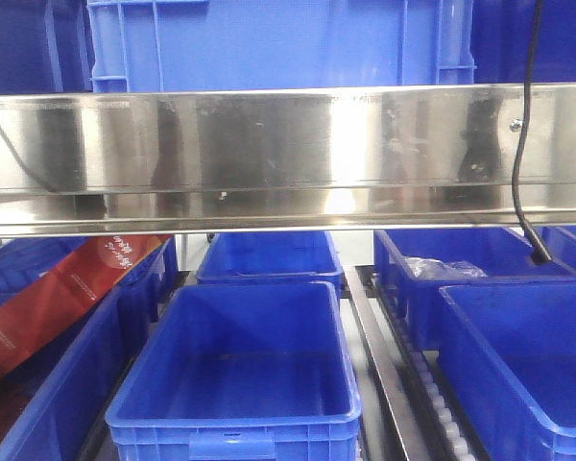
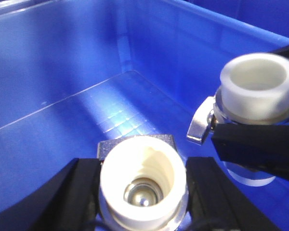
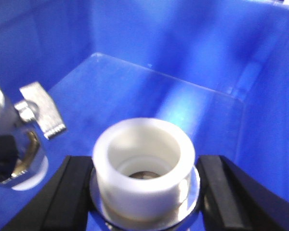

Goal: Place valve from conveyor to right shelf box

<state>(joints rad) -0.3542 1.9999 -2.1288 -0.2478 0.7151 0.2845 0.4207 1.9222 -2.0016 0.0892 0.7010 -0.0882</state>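
Gripping one valve (image 2: 142, 190) each, the left gripper (image 2: 142, 192) and right gripper (image 3: 144, 185) hang inside a blue box (image 2: 62, 72), near its floor.

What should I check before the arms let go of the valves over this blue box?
1. Left end effector clamped on its valve: ok.
2. Right end effector clamped on the second valve: ok.
3. Both valves inside the blue box: ok.
4. Box floor beneath them bare: ok.
5. Valves apart from each other: ok.
6. This being the right shelf box: cannot tell.
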